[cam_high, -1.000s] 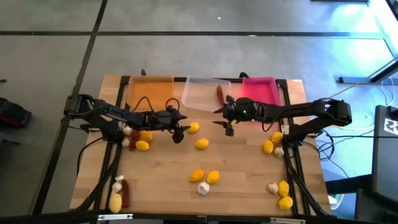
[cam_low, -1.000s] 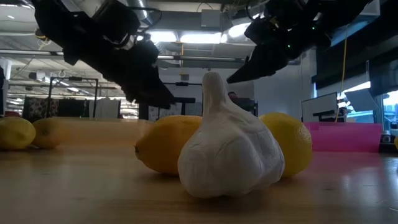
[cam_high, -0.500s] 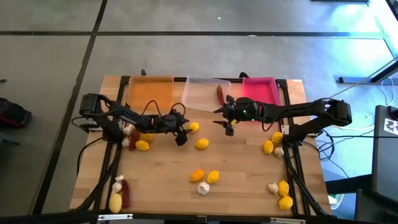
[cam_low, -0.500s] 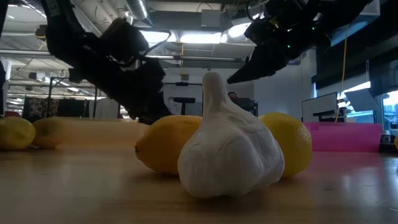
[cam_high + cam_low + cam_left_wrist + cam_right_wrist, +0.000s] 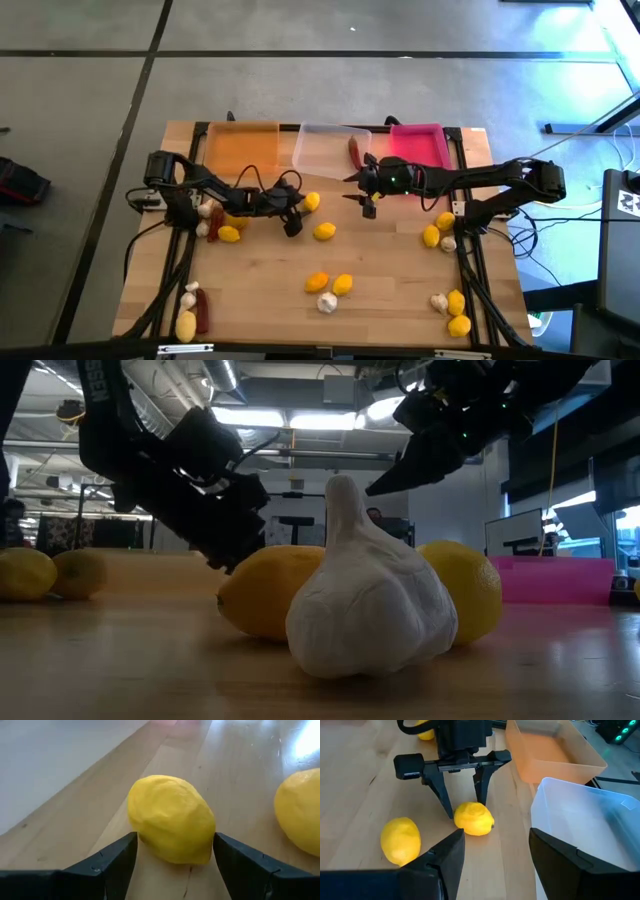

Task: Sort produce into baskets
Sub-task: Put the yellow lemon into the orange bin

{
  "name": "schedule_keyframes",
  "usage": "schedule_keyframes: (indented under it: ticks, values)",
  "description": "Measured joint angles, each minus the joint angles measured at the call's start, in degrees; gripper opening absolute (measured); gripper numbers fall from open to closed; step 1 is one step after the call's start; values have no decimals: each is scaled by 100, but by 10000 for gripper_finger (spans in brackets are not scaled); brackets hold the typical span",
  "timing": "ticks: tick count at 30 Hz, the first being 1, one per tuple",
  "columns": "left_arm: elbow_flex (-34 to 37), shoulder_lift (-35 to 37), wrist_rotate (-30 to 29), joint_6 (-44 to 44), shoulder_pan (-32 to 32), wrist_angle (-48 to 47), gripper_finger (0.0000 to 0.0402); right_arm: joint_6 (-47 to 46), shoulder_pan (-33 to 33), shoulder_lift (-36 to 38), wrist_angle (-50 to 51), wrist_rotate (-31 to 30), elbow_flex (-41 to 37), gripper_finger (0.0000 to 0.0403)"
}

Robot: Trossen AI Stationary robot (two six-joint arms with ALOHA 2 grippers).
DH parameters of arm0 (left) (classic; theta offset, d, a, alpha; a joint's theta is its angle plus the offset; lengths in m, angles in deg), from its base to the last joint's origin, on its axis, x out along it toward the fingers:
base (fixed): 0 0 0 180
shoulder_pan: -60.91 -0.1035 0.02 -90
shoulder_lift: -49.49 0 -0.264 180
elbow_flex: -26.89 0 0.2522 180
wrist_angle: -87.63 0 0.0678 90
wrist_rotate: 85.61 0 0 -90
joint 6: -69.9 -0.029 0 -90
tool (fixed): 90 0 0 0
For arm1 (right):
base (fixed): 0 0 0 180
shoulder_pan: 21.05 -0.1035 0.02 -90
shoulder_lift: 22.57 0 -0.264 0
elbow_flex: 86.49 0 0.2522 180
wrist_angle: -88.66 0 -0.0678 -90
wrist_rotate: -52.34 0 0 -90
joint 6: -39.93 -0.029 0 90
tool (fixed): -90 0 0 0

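three trays line the table's far edge in your high view: orange tray (image 5: 240, 148) on the left, clear tray (image 5: 325, 150) in the middle, pink tray (image 5: 418, 143) on the right. a red chili (image 5: 354, 151) lies by the clear tray's right wall.

your left gripper (image 5: 297, 212) is down low just near of the clear tray, its fingers spread wide with a lemon (image 5: 311, 203) sitting between them. in the left wrist view that lemon (image 5: 171, 819) rests on the wood and a sliver of gap shows at each fingertip, so nothing is held. the right wrist view shows the same: the left gripper (image 5: 466, 810) straddling the lemon (image 5: 473, 818).

your right gripper (image 5: 360, 191) hovers above the table just near of the clear tray's near right corner, fingers apart, empty.

more lemons and garlic lie scattered: one lemon (image 5: 324, 231) near of the left gripper, a pair with a garlic bulb (image 5: 327, 302) at the near middle, clusters at both side edges.
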Motion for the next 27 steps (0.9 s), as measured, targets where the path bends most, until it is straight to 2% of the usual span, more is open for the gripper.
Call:
schedule_keyframes:
  ticks: [8,20,27]
  values:
    - [0,0,-2,573,-198,80,246,0,0,0,15,0,-1,215]
    - [0,2,-2,583,-313,88,120,-106,0,0,63,0,0,215]
    - [0,8,-2,563,-309,87,103,-107,0,0,65,0,0,215]
